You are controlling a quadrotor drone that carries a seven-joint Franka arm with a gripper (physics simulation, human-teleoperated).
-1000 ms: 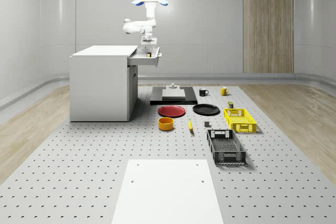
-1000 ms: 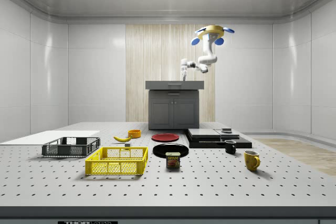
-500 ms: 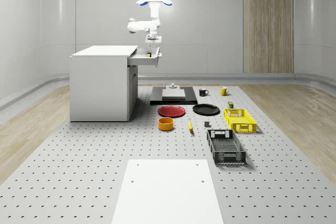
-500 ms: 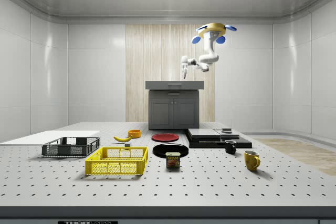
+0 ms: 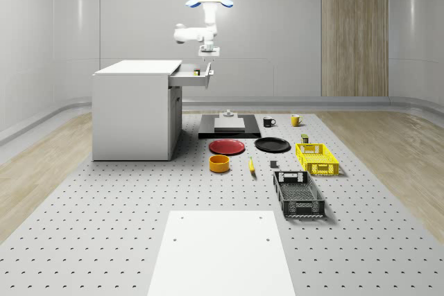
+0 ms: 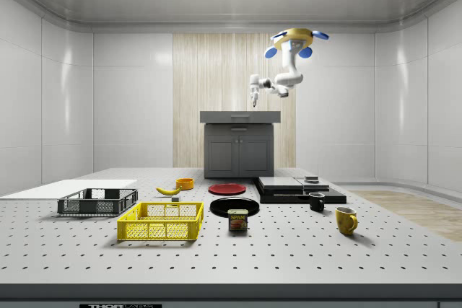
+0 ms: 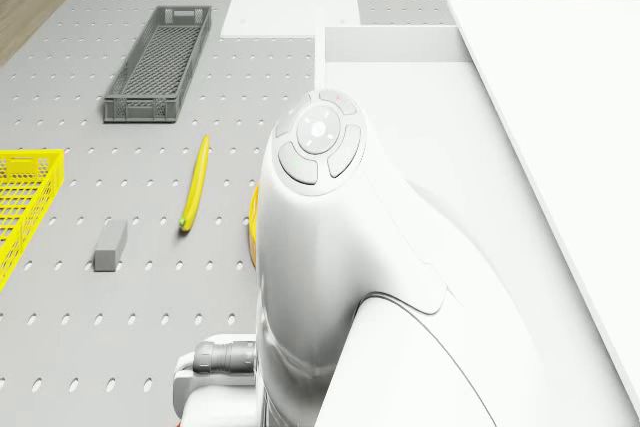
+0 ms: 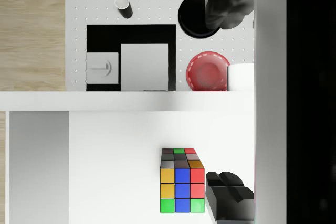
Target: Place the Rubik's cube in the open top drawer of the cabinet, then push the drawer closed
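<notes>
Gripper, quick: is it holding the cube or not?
Gripper: open and holding nothing. It hangs above the open top drawer, and the Rubik's cube lies loose inside. The drone looks down on the arm.

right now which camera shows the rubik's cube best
The wrist view: the Rubik's cube lies on the open drawer's floor, coloured faces plain. In the whole-scene view it is a yellowish speck in the drawer.

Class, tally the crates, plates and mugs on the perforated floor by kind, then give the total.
Crates: 2, a yellow mesh crate and a grey mesh crate.
Plates: 2, a red round plate and a black round plate.
Mugs: 2, a black mug and a yellow mug.
Total: 6.
</notes>
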